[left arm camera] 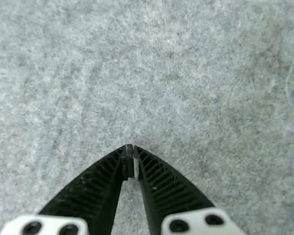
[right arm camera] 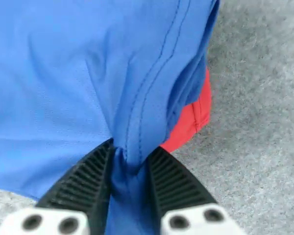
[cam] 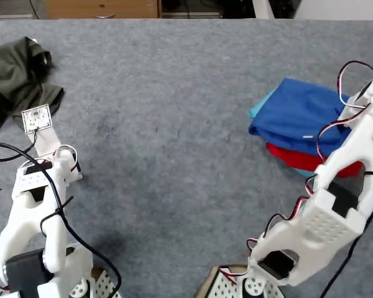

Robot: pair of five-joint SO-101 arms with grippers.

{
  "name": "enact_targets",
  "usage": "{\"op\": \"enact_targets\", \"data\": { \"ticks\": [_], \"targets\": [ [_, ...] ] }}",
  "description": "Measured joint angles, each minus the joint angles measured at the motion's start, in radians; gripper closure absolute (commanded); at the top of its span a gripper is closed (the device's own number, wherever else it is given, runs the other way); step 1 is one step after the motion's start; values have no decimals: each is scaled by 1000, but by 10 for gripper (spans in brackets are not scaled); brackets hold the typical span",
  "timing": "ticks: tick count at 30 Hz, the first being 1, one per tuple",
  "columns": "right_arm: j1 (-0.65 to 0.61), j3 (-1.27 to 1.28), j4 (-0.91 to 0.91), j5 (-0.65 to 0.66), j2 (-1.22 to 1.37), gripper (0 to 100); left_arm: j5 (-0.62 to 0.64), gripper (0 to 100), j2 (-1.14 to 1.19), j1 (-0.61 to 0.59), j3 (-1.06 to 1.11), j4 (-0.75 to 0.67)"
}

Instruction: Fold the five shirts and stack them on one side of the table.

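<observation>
A folded blue shirt (cam: 298,112) tops a stack at the right of the table, over a red shirt (cam: 295,158) and a teal one (cam: 261,107). My right gripper (right arm camera: 132,149) is shut on a pinched fold of the blue shirt (right arm camera: 63,73) at its edge, with the red shirt (right arm camera: 191,122) showing below. A crumpled dark olive shirt (cam: 12,74) lies at the far left. My left arm (cam: 40,174) stands just in front of it. The left gripper (left arm camera: 130,161) is shut on nothing, over bare grey carpet.
Grey carpet (cam: 174,124) covers the table. The right arm (cam: 336,198) with its red and black cables crosses the stack's near right corner. Wooden furniture (cam: 99,9) runs behind the far edge.
</observation>
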Motion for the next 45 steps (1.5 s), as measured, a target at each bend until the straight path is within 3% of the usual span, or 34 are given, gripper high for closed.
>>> {"op": "enact_targets", "data": {
  "ticks": [4, 7, 11, 16, 17, 20, 25, 35, 39, 45],
  "targets": [
    [0, 0, 17, 8, -2, 692, 0, 981, 0, 0, 0, 0],
    [0, -37, 63, 38, -2, 660, 0, 981, 0, 0, 0, 0],
    [0, -138, 95, 46, -2, 739, 0, 981, 0, 0, 0, 0],
    [0, -230, 98, 52, -3, 987, 0, 980, 0, -20, -83, 98],
    [0, -232, 98, 52, -3, 995, 6, 979, 5, -38, -127, 141],
    [-26, -232, 98, 52, -12, 928, 21, 978, 8, -104, -302, 304],
    [-106, -232, 98, 52, -15, 926, 12, 895, 101, -204, -641, 493],
    [-295, -184, 98, 52, -15, 925, -8, 860, 692, -413, -1318, 647],
    [-350, -123, 98, 52, -15, 925, -5, 860, 973, -434, -1668, 681],
    [-404, -106, 94, 52, -14, 925, 173, 864, 1370, -433, -2211, 643]
  ]
}}
